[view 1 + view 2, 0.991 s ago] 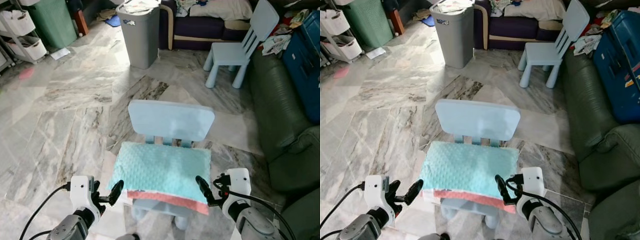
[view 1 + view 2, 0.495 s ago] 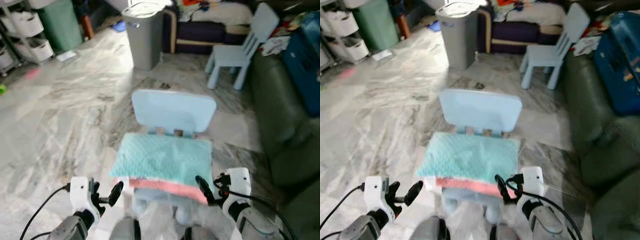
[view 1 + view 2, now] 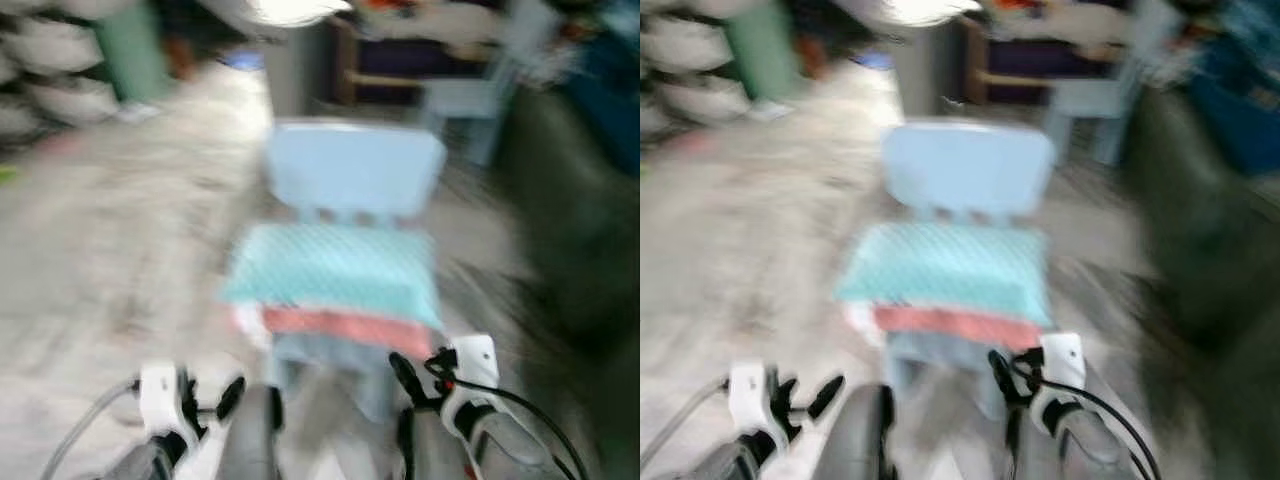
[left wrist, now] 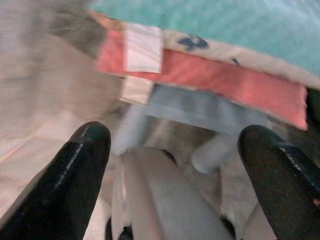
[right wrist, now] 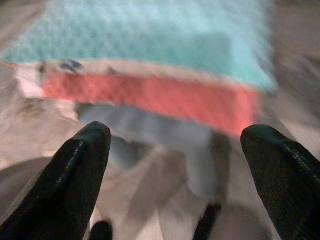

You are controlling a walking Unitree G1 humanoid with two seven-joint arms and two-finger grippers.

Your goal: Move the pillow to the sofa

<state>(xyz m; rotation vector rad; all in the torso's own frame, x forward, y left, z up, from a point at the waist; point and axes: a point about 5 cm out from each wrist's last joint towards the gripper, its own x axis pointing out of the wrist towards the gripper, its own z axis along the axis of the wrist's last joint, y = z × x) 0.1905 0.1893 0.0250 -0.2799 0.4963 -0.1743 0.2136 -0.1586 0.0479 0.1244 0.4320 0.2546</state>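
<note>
1. Both eye views are smeared by motion blur; shelves, bin and far furniture along the top of the frame are mere colour patches.
2. The dark sofa (image 3: 570, 230) at the right is a blurred mass, cut by the frame edge.
3. The chair (image 3: 355, 175) legs are indistinct under the pillow (image 3: 335, 270).
4. Arms are cut off at the bottom edge.

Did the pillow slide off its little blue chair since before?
No. The pillow still lies on the chair's seat below the backrest. The whole picture shifted and blurred, so the camera moved.
</note>
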